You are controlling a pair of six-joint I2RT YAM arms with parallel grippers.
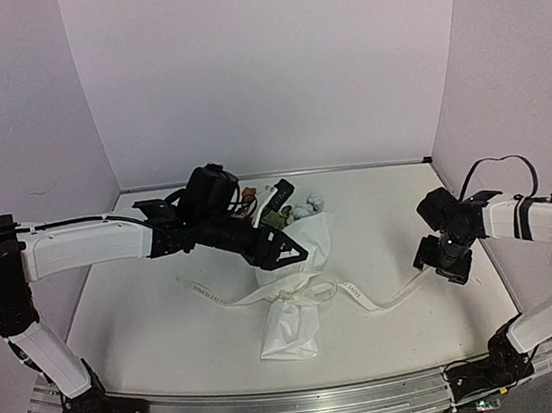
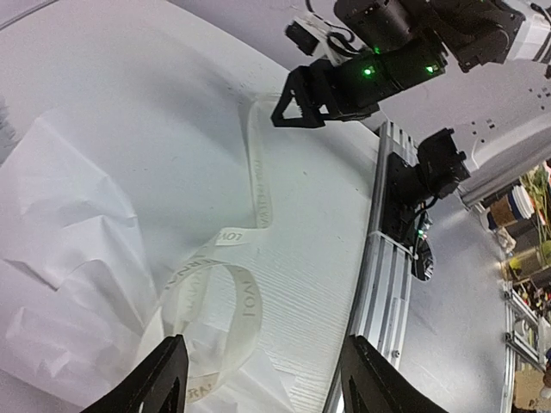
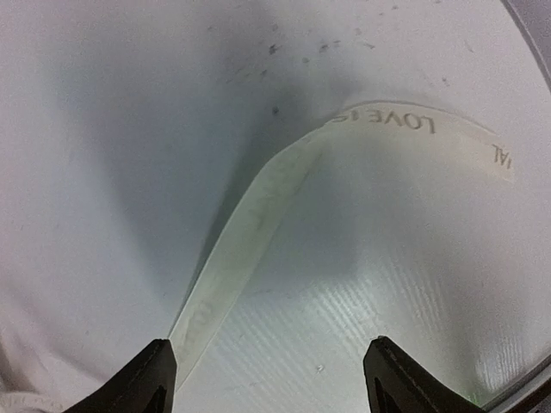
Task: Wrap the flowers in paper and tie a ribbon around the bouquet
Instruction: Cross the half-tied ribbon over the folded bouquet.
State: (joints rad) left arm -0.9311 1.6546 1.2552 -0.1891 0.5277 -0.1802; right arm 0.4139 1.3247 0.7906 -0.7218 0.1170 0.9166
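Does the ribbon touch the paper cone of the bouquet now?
Touching. The top external view shows the ribbon crossing over the paper cone near its middle.

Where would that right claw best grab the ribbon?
Probably the loose right tail of the ribbon, from above with the right gripper, jaws straddling its narrow width. That stretch lies free on the table, clear of the bouquet, and partly curls up off the surface.

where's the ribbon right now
In the top view the ribbon lies on the table, crossing the narrow part of the bouquet; one tail runs left, the other right, ending at the open right end effector.
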